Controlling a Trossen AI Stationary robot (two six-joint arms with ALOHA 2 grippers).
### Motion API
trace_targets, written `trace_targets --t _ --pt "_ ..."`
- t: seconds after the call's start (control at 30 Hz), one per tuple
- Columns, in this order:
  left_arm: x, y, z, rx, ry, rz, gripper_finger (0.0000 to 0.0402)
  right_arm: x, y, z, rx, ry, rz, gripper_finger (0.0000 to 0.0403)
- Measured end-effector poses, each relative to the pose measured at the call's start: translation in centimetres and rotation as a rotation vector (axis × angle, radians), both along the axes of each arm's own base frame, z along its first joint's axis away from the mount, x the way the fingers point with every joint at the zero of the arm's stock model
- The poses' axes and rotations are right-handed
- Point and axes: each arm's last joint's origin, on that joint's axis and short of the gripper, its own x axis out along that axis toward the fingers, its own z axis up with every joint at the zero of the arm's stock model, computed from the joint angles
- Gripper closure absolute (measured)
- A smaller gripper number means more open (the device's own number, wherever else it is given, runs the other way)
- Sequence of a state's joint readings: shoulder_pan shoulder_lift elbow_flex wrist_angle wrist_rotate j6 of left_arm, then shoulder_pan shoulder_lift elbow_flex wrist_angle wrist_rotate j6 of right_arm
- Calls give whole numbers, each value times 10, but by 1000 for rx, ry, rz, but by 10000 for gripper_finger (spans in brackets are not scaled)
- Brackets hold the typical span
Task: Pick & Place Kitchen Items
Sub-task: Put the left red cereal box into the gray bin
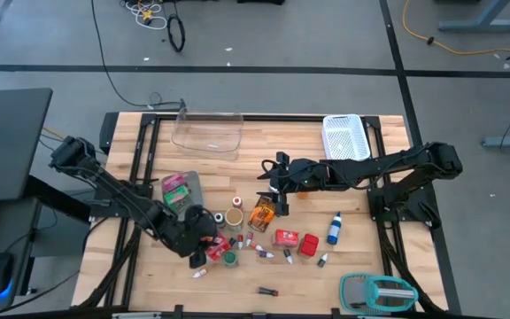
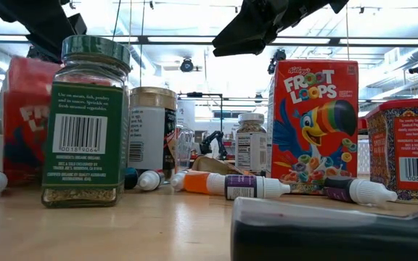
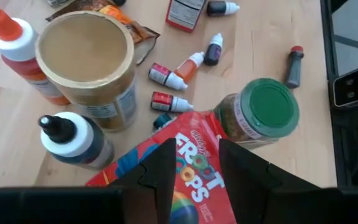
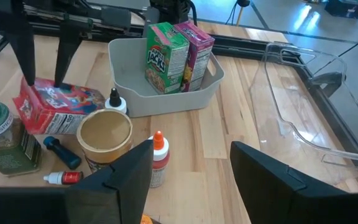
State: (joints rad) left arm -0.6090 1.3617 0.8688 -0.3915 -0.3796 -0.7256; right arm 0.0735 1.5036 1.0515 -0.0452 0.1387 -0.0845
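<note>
A red Froot Loops box (image 3: 185,174) sat below the left gripper (image 3: 194,165), crowded by a green-lidded jar (image 3: 260,115); the right gripper (image 4: 191,165) hung spread.

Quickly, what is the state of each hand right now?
Left hand: part open above the red cereal box, holding nothing.
Right hand: open, holding nothing.
</note>
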Motion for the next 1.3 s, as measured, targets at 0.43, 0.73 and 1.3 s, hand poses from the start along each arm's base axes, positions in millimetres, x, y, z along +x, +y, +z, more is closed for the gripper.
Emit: trace_targets --t 0.43,0.73,1.3 --pt "17 -15 -25 -34 32 -53 271 0 0 1 -1 -7 1 179" --pt "28 -32 -28 -29 63 -39 271 1 0 1 -1 -17 1 179" --pt "41 -50 -52 95 173 21 271 1 1 1 10 -18 23 179"
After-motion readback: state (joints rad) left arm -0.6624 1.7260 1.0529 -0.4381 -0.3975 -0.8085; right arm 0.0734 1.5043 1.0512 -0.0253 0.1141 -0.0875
